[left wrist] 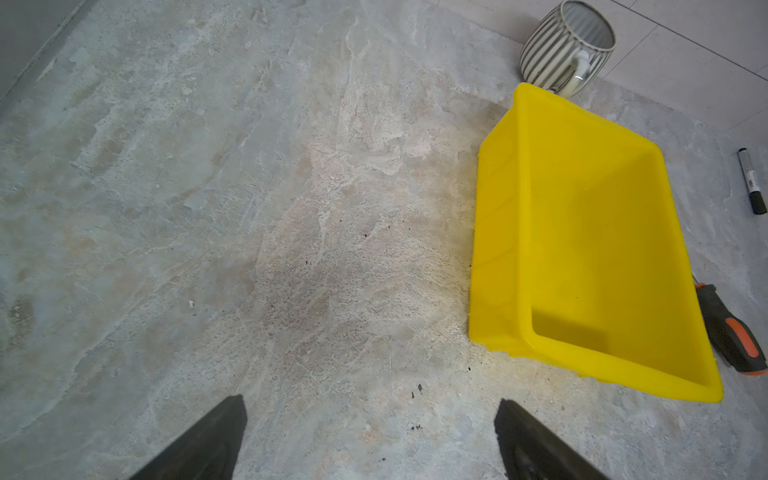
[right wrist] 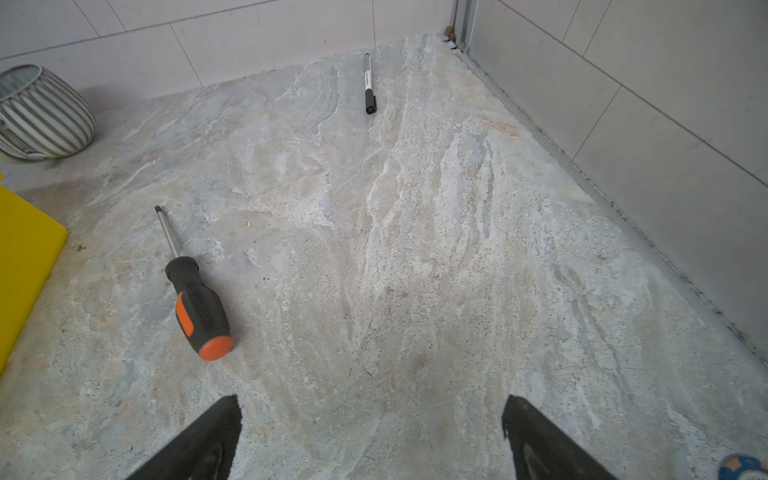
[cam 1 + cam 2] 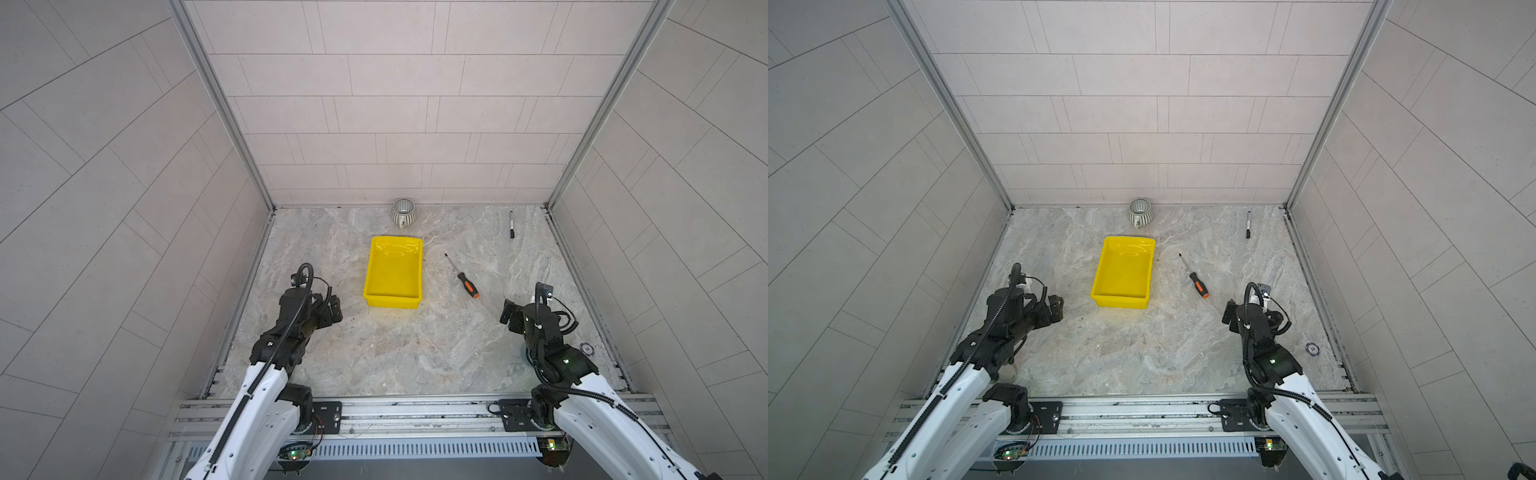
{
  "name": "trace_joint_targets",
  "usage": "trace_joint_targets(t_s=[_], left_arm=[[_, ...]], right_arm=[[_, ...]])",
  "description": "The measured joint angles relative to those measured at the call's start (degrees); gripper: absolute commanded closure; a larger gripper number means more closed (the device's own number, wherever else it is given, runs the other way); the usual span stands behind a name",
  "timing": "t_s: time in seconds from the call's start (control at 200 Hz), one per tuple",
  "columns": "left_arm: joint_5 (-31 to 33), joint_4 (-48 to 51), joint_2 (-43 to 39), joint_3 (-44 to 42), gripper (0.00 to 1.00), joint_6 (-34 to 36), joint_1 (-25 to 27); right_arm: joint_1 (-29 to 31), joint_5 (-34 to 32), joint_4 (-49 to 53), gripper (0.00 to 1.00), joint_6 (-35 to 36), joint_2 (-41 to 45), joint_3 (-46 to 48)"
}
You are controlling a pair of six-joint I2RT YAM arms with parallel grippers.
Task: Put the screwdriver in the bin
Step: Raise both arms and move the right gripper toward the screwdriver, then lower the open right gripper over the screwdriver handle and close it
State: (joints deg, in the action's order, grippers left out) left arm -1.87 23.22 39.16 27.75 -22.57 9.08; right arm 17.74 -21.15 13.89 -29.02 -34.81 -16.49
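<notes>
The screwdriver [image 3: 462, 276] [image 3: 1195, 278] [image 2: 195, 299], black-handled with an orange band and orange end, lies flat on the marble table just right of the bin, its thin shaft pointing away. The bin [image 3: 392, 272] [image 3: 1123, 272] [image 1: 582, 249] is a shallow yellow tray, nothing inside it. My right gripper [image 3: 509, 314] [image 3: 1228, 314] [image 2: 372, 419] hovers open a little nearer than the handle's orange end, with only bare table between its fingers. On the near left of the bin my left gripper [image 3: 336, 309] [image 3: 1057, 308] [image 1: 370, 419] is open too and holds nothing.
A ribbed grey-white mug [image 3: 403, 212] [image 1: 567, 45] stands by the back wall behind the bin. A black marker [image 3: 510, 225] [image 2: 368, 85] lies at the far right. A blue chip [image 3: 585, 349] sits near the right arm. Metal frame rails border the table.
</notes>
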Motion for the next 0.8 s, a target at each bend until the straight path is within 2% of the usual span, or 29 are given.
trace_joint_targets(t_s=[0.18, 0.285, 0.415, 0.53, 0.686, 0.801], left_arm=[[6.7, -0.4, -2.7, -2.2, 0.0, -6.8, -0.3], [7.3, -1.1, -3.8, -4.7, 0.08, -8.3, -0.7], [6.0, -3.5, -2.7, -6.3, 0.1, -9.0, 0.1], [6.7, -5.1, 0.5, -6.2, 0.11, -8.9, 4.4], [10.3, -5.1, 5.4, -4.3, 0.12, -8.0, 12.5], [11.3, -5.7, 7.9, -3.2, 0.14, -7.5, 14.0]], right_arm=[[-0.2, 1.2, 0.0, 0.01, -1.4, -10.5, -4.9], [-0.4, 4.3, -0.3, 0.01, -0.5, -17.7, -11.1], [-0.4, 10.4, 0.6, 0.02, 1.8, -27.4, -20.1], [-0.4, 15.0, 4.0, 0.03, 2.9, -34.0, -26.8], [-0.4, 21.4, 6.3, 0.07, 4.4, -39.7, -29.3], [-0.4, 24.8, 9.7, 0.12, 5.4, -45.3, -32.1]])
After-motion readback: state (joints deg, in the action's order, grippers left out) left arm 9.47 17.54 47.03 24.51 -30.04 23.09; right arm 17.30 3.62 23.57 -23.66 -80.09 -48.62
